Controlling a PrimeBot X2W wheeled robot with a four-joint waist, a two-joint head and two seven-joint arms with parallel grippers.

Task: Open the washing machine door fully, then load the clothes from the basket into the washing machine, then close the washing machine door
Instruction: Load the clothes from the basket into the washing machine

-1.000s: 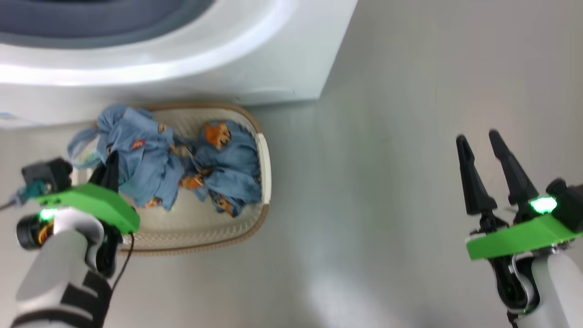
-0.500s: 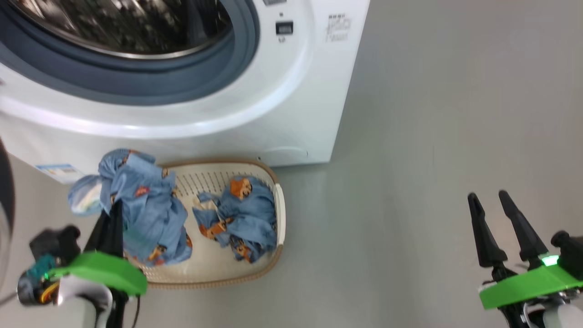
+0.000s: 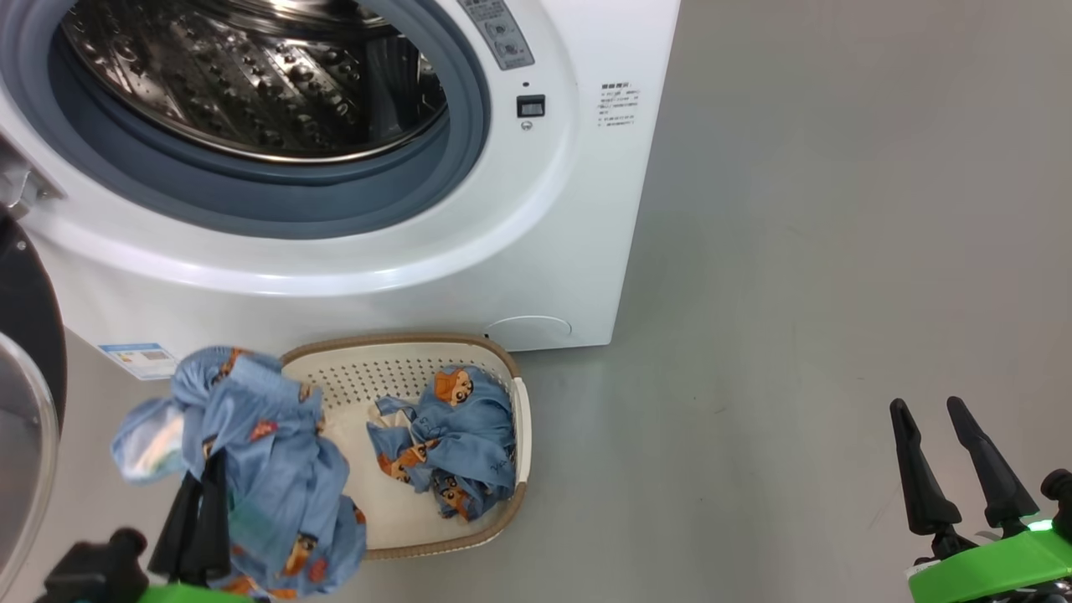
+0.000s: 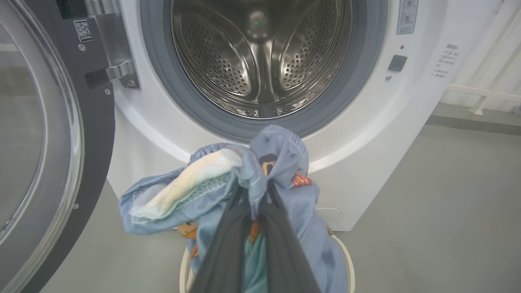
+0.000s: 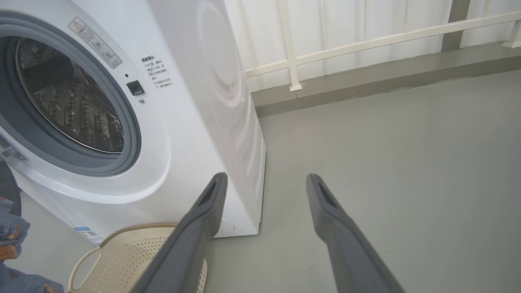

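The washing machine (image 3: 536, 251) stands with its steel drum (image 3: 251, 75) exposed. The washing machine door (image 4: 49, 142) is swung open at the left, and its edge shows in the head view (image 3: 25, 402). My left gripper (image 3: 209, 469) is shut on one of the clothes, a light-blue printed garment (image 3: 268, 452) that hangs bunched to the left of the basket (image 3: 394, 342). In the left wrist view this garment (image 4: 211, 183) hangs in front of and below the drum opening. A second garment (image 3: 456, 440) lies inside the basket. My right gripper (image 3: 930, 414) is open and holds nothing, far right over the floor.
The basket sits on the grey floor against the machine's front. A white railing (image 5: 366, 40) runs behind the machine on the right. Open floor spreads to the right of machine and basket.
The head camera has tilted up, bringing the drum into view. My left gripper has raised its garment off the basket's left side, apart from the other one. The right gripper stays open.
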